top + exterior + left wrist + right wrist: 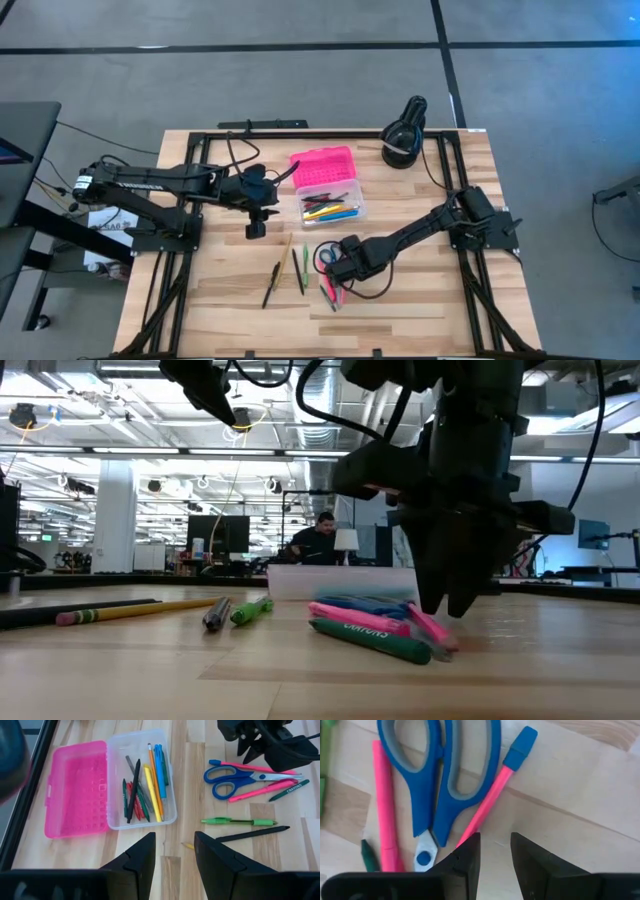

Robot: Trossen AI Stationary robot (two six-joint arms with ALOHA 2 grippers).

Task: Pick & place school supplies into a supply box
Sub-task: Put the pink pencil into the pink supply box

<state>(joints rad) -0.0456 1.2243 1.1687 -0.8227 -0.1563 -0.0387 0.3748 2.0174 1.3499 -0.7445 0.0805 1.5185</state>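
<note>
1. High view: the box (330, 187) lies open on the tabletop (420, 300), its pink lid (322, 166) flat on the side toward the lamp (404, 133) and its clear base holding several pens. The left tool (256, 229) hangs beside the box, with nothing in it. The right tool (338, 268) sits low over the scissors (326, 254) and pink pens (331, 292). A pencil (286, 257), a green pen (303, 270) and a dark pen (271, 284) lie between the two tools.

2. Low view: the right tool (448, 603) reaches down to the tabletop with its tips at the end of a pink pen (432, 628). Just beside it lie a second pink pen (358, 617) and a green crayon (368, 641). Farther off are the green pen (250, 610) and the pencil (135, 610). A person (322, 540) sits in the room behind.

3. Left wrist view: the left tool (174, 851) stands with fingers (141, 857) apart and empty, above bare tabletop. Ahead of it lies the box (110, 782). The scissors (240, 776), green pen (239, 822) and dark pen (252, 834) lie off to one side.

4. Right wrist view: the right tool (495, 851) has its fingers (468, 854) slightly apart, gripping nothing. A blue-capped pink pen (496, 791) runs toward the gap, and the scissors (440, 775) lie just beyond the tips.
</note>
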